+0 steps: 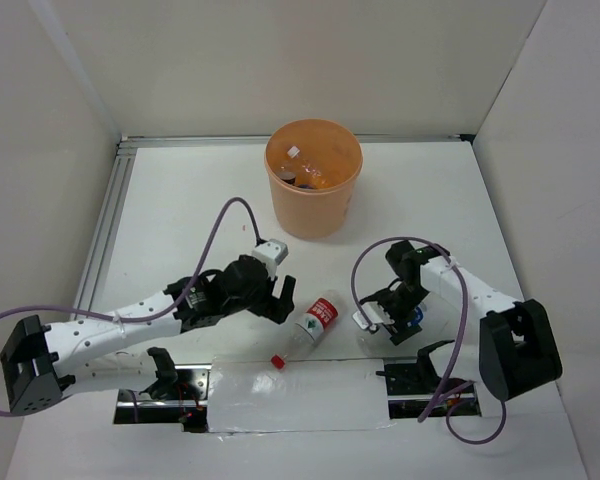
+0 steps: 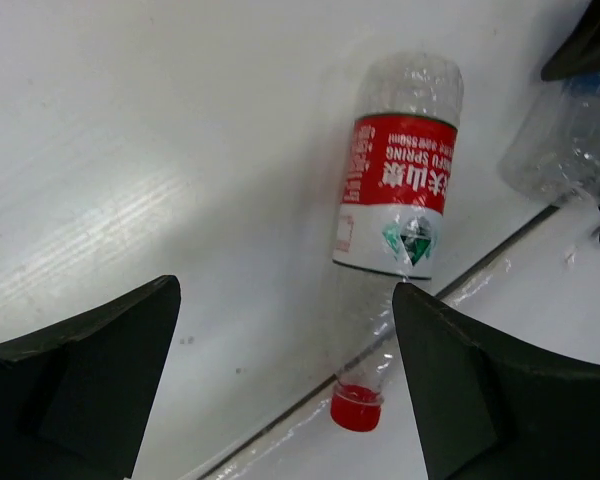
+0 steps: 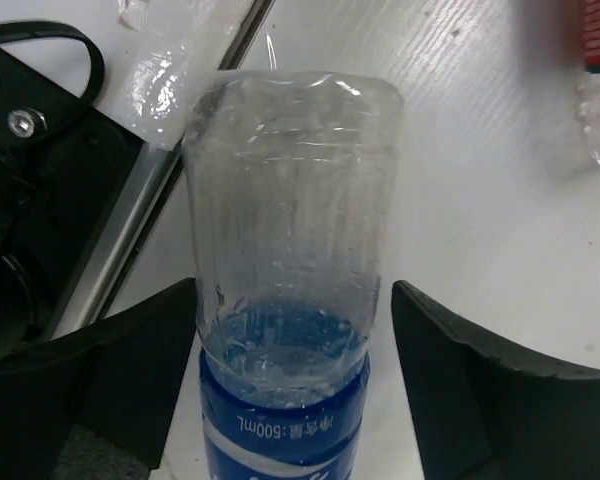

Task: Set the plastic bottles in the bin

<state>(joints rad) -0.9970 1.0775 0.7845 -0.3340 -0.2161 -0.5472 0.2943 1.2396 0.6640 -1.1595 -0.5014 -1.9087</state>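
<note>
The white desk (image 1: 180,200) spreads beneath my left pincer (image 1: 283,300). A glossy taped strip (image 1: 300,395) lies near it, toward my base. A metal rail (image 1: 102,230) runs well off to its left.

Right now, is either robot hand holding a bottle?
Left gripper: nothing, open near the red-labelled bottle. Right gripper straddles the blue-labelled bottle mid-body; grip cannot be told.

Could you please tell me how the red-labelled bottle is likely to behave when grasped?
The red-labelled bottle looks empty, so probably light. Its clear wall near the red cap looks creased, so it may buckle when squeezed. Lying on its side, it could roll if nudged.
</note>
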